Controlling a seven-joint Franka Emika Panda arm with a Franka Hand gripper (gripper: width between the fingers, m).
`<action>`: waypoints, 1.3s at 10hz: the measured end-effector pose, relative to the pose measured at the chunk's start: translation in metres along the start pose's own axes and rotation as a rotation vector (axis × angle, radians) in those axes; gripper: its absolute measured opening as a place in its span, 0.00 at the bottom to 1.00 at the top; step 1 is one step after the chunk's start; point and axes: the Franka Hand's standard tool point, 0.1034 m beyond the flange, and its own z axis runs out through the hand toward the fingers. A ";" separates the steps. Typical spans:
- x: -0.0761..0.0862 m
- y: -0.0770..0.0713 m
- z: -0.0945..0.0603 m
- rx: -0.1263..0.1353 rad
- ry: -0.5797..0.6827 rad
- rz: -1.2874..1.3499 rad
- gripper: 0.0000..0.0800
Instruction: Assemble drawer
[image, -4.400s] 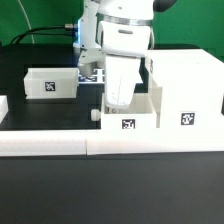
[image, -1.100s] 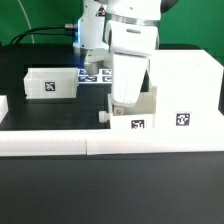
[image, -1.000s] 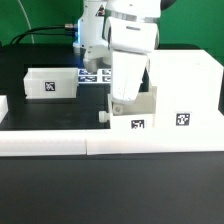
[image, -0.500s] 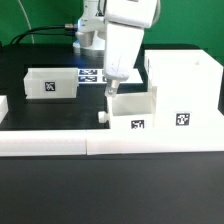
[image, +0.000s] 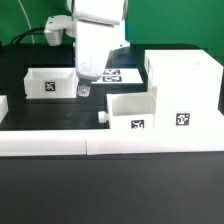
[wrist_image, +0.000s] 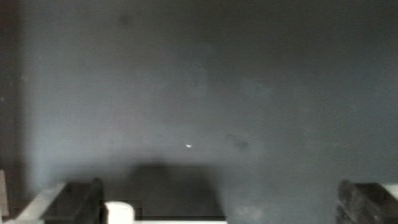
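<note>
The large white housing (image: 186, 93) stands at the exterior view's right, a tag on its front. One small open-top tray (image: 131, 112) sits against the housing's left side, tag facing front, with a small knob at its left corner. The second tray (image: 50, 82) lies at the exterior view's left. My gripper (image: 83, 91) hangs between the two trays, just right of the left tray, above the black table. Its jaws stand wide apart and empty; in the wrist view the fingers (wrist_image: 71, 203) frame bare dark table, with a small white corner (wrist_image: 119, 212) of something beside one finger.
A long low white border wall (image: 110, 144) runs along the front. The marker board (image: 118, 75) lies behind the trays, partly hidden by my arm. Cables trail at the back left.
My gripper let go of the tray by the housing, rose, and swung to the exterior view's left toward the other tray. The tray stays beside the housing.
</note>
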 end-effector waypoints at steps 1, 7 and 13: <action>-0.002 -0.001 0.002 0.004 -0.001 0.004 0.81; -0.001 -0.012 0.026 0.037 0.211 -0.038 0.81; 0.038 -0.013 0.031 0.069 0.253 -0.012 0.81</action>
